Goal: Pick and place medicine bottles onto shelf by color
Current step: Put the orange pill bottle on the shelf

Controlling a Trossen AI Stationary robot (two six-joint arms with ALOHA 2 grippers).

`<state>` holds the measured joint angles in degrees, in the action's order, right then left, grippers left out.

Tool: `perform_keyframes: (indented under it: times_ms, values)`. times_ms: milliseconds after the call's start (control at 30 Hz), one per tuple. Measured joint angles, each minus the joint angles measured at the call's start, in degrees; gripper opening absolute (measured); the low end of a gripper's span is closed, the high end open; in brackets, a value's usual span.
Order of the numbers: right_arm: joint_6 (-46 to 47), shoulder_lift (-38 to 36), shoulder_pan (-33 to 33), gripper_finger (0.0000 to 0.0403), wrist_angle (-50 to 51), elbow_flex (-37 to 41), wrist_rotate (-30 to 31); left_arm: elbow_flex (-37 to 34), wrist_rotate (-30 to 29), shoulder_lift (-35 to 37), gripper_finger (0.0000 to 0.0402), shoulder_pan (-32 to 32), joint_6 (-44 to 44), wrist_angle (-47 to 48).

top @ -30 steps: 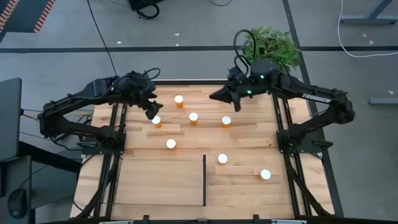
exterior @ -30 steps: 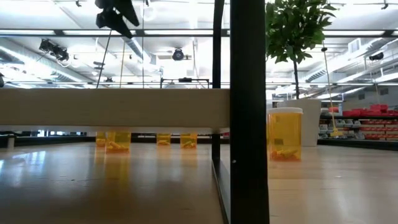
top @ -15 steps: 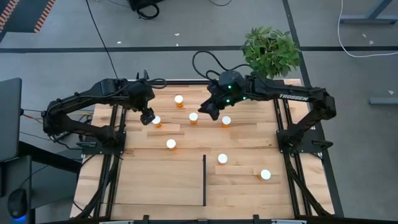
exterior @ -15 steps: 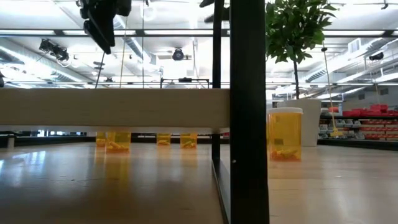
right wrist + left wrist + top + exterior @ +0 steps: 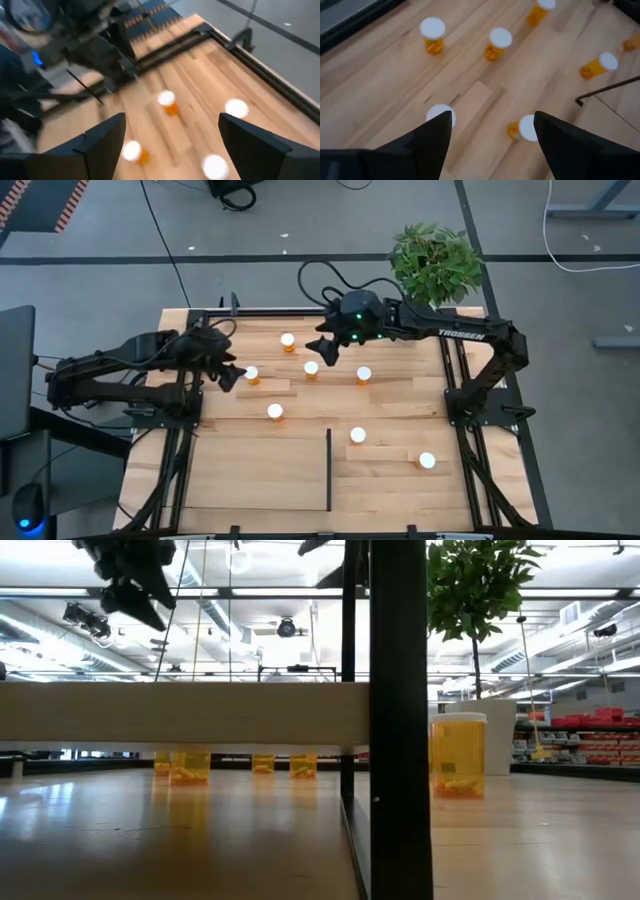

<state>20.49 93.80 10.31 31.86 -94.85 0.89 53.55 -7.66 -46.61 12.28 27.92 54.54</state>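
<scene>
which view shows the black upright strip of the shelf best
The high view: the black upright strip appears whole from above, a thin line near the table's front edge. The low view shows it only as a thick dark post up close. The left wrist view catches just its end; the right wrist view misses it.

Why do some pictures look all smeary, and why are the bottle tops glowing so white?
Right wrist view: smeared, the medicine bottles streaky and soft. Left wrist view: sharper, the near fingers soft. High view: crisp, but the white caps glare to blank discs. Low view: ceiling lights reflect off the tabletop, and the black upright strip looms dark.
</scene>
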Motion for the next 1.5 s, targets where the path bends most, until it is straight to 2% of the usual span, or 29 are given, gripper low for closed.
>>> perform_keyframes:
  times_ms: [267,500,767,967,1500]
  values:
    - [-0.24,3.65,-0.01,0.0326,3.75,-2.01,1.71,-0.18,-0.22,0.04,0.0291,-0.04,2.95,-0.12]
    - [-3.94,7.49,-0.35,0.0326,24.34,-1.64,6.45,-0.20,-0.16,-0.18,0.0291,-0.37,7.03,-0.67]
    - [11.31,10.47,0.09,0.0326,38.56,0.77,6.20,-0.20,0.00,-0.13,0.0291,-2.52,9.83,-1.04]
    - [17.05,10.20,2.14,0.0326,38.29,8.39,3.11,-0.19,0.00,-0.13,0.0291,-3.55,10.74,-1.11]
    - [19.80,10.01,5.09,0.0326,29.75,16.21,-0.51,-0.18,0.00,-0.13,0.0291,-3.90,11.25,-1.10]
